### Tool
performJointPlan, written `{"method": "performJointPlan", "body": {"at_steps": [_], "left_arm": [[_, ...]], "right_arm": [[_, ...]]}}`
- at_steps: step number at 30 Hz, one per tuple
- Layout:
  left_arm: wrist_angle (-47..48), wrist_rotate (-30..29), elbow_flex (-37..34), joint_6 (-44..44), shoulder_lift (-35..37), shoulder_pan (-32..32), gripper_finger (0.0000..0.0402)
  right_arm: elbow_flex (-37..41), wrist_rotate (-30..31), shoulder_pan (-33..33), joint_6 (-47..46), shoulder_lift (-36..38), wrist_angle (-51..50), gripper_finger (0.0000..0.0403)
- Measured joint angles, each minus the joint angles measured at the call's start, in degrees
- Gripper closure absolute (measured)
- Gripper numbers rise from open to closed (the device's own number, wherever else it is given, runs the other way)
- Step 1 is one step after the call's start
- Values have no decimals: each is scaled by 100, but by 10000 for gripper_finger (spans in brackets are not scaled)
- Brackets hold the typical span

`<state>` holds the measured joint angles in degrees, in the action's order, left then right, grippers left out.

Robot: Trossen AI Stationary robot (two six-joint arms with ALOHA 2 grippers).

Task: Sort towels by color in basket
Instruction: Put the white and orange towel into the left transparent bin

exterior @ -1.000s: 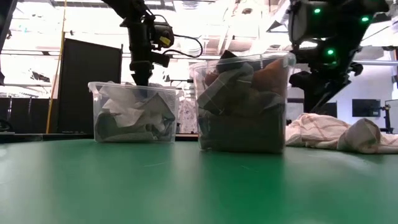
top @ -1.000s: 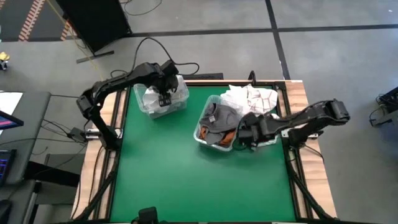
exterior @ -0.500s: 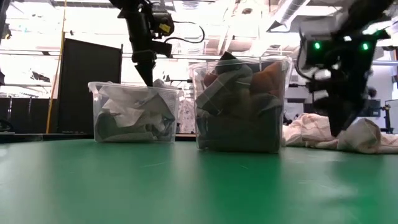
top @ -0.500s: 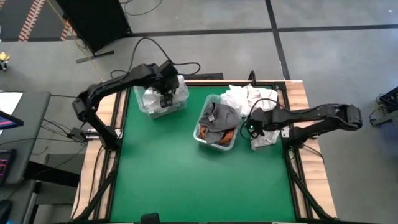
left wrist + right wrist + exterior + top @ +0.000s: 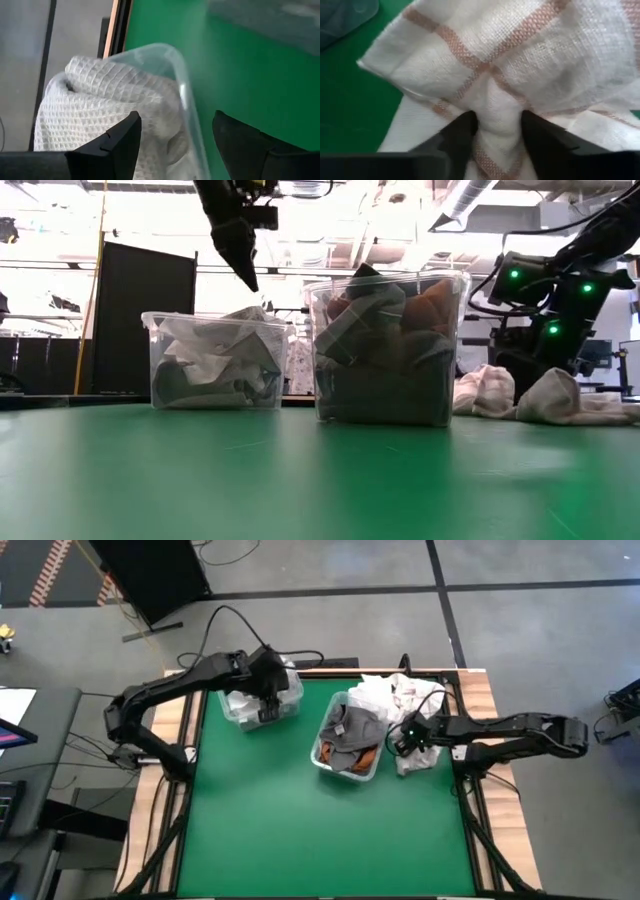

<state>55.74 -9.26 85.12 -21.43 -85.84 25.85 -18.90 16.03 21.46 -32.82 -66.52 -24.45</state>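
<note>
Two arms are working over the green bench (image 5: 290, 810). The right tool (image 5: 490, 132) is pressing down into the checked towel (image 5: 520, 60) in the heap of white cloths (image 5: 405, 700) at the bench's right edge, just beside the middle bin (image 5: 349, 740); a ridge of cloth is bunching between its narrowing fingers (image 5: 457, 135). Whether the pinch is already firm cannot be told. The left tool (image 5: 172, 142) is hanging wide and empty over the rim of the left bin (image 5: 258, 698), above the waffle-weave white towel (image 5: 105, 110) lying inside.

Risks, as judged: the pinch is taking only a small fold, so the towel may be slipping free on lifting; a neighbouring white cloth, lying tangled against it, may be dragged along and end up in the wrong bin; the trailing cloth may also be snagging the middle bin, which is already heaped with grey and orange towels (image 5: 385, 330).

Compared with a second ago, the right tool is no longer over the middle bin's near corner but down on the heap, and the left tool is standing higher above its bin.
</note>
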Motion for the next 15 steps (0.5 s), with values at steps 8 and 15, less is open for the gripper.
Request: {"method": "performJointPlan", "body": {"at_steps": [8,15], "left_arm": [[-293,-9,0,28,434,-482,168],[-563,-20,0,-13,616,-819,168]], "right_arm": [[4,208,-276,229,36,-90,365],[-410,-485,-477,312,584,-767,365]]}}
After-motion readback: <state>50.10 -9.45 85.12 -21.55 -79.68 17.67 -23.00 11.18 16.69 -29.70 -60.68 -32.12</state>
